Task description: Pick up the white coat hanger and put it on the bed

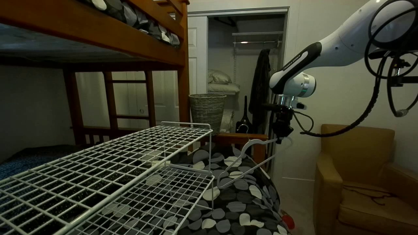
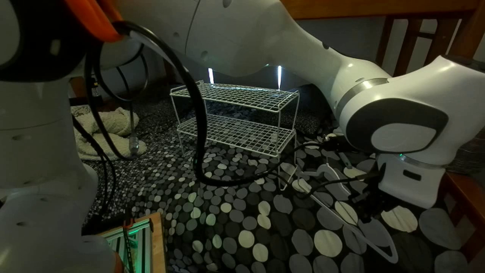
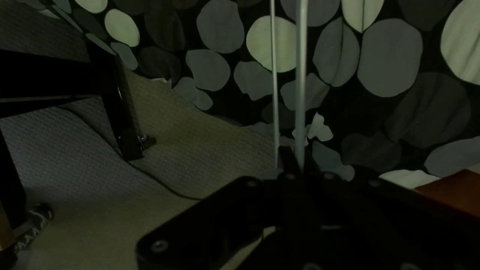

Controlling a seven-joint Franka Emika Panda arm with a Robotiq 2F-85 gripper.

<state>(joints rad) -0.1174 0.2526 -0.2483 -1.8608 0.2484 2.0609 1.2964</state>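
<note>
Our black pincer (image 1: 279,140) is clamped tight on a slim white triangular coat hanger (image 1: 258,166), which slopes from it toward eight o'clock in an exterior view. Behind the coat hanger, in both exterior views, we see the bed (image 1: 235,212), black with large grey and cream rounds; whether the coat hanger's low end touches it, we cannot tell. On the bed, toward nine o'clock from the pincer, stands a white two-tier wire-grid rack (image 1: 130,185); a crumpled, fleecy cream blanket (image 2: 117,123) lies at nine o'clock from that rack in an exterior view.

Pale walls (image 1: 333,94) stand in dim light. From the pincer, in an exterior view, we find a brown wooden upper bunk (image 1: 107,31) toward ten o'clock, a grey woven basket (image 1: 207,109) at the same hour, and, toward eleven, an open closet (image 1: 246,65) with stacked pale pillows (image 1: 218,76) and a long dark garment (image 1: 259,85). A mustard-coloured armchair (image 1: 354,169) sits toward four. In the wrist view, the bed lies toward one o'clock, beige textured carpet (image 3: 195,150) toward nine, and on it, toward ten, a square black leg (image 3: 123,127).
</note>
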